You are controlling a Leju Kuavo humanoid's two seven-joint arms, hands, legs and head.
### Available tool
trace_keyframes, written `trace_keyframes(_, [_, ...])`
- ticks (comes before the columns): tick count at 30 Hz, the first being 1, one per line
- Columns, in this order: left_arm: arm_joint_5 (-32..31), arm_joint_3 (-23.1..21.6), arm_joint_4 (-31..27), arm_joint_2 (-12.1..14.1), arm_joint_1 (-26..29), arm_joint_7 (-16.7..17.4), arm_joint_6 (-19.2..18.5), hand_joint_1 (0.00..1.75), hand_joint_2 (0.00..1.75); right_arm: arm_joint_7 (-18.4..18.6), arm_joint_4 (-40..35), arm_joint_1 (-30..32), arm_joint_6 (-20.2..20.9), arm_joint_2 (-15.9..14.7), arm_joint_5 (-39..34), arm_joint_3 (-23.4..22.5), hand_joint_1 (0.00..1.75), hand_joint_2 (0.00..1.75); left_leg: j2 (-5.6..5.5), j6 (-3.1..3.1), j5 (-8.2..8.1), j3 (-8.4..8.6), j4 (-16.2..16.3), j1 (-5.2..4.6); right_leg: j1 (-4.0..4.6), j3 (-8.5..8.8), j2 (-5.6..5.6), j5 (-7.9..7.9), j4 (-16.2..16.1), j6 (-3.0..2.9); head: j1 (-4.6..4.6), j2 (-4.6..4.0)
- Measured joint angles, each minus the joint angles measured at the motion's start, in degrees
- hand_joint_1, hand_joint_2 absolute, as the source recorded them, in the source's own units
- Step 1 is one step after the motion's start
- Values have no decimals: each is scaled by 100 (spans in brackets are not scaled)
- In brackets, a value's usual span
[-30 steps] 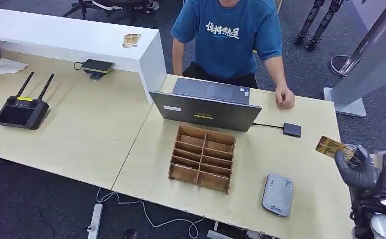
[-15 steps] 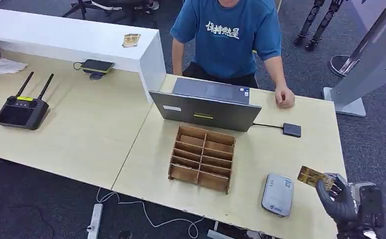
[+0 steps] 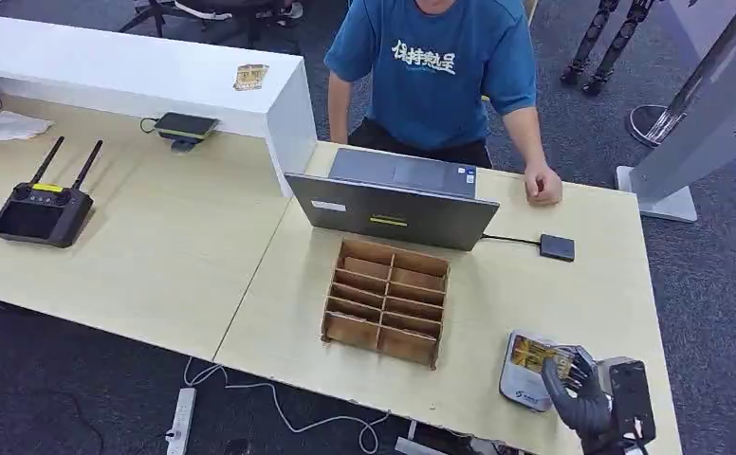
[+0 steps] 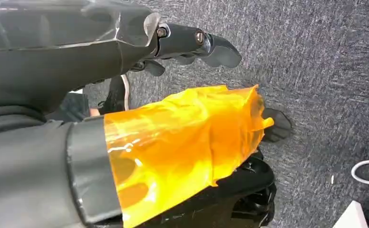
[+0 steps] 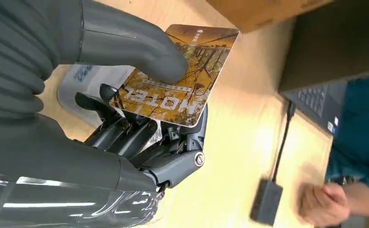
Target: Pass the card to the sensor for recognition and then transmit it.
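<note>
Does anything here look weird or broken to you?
One oddity: crumpled orange film is wrapped around the left hand, which hangs over the carpet. Otherwise things look orderly: the right hand holds the card over the grey sensor.

Open laptop (image 3: pixel 397 194), wooden divider box (image 3: pixel 386 301), black controller (image 3: pixel 40 210), perhaps phone (image 3: pixel 185 125) charging.
</note>
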Motion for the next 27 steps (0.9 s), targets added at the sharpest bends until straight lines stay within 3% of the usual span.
trace_keyframes(16, [-24,0,2,0,1,-15,-7,0,0,85,284,-159,-356,48,447,238,175,175,1,0,0,1,0,-1,-1,-1,1,0,0,0,0,0])
trace_keyframes(27, [-35,0,2,13,4,-22,-168,0,0,195,-2,-171,-363,-186,774,-358,175,175,1,0,0,1,1,-2,-2,-1,1,0,0,0,0,0])
